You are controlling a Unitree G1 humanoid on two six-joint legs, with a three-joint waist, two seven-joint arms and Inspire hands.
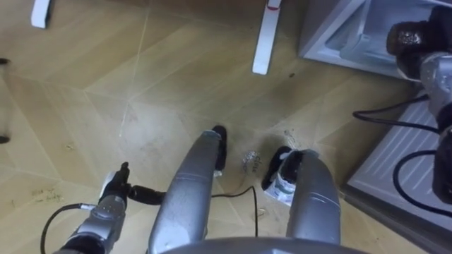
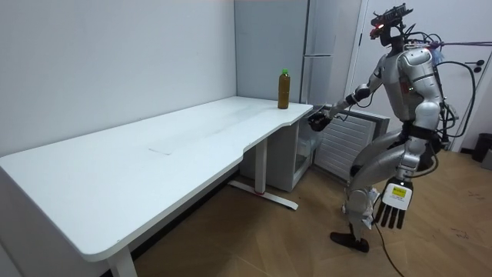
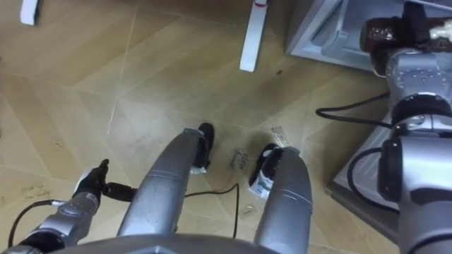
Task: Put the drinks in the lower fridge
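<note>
On the desk (image 2: 154,154) corner, right by the fridge (image 2: 288,158): one bottle (image 2: 283,89), upright, green cap, brown liquid, nothing touching it. It is one of two drinks counted. The fridge is the tall grey unit at that end of the desk. Its lower door (image 2: 338,145) is swung wide, ribbed lining facing out. From the head camera a pale stretch of the fridge's inside is visible, but I cannot tell whether any drink already lies in there. The right hand (image 2: 316,119) is stretched out in front of the fridge opening, above the door and lower than the bottle on the desk. It reads as a dark lump with a brownish sheen, and it holds the second bottle, also of brown drink. The left hand (image 2: 393,206) hangs well away from the fridge beside the thigh, fingers straight and pointing down, holding nothing. The robot stands upright on the wood floor, just before the fridge door. Count: two bottles, one desk, one tall fridge with an upper and a lower door, two hands. Judged progress: door opened, so access is done. Neither bottle is in the fridge yet. Left to do: set the held bottle inside, then take the other off the desk, bring it down to the opening, set it inside.
</note>
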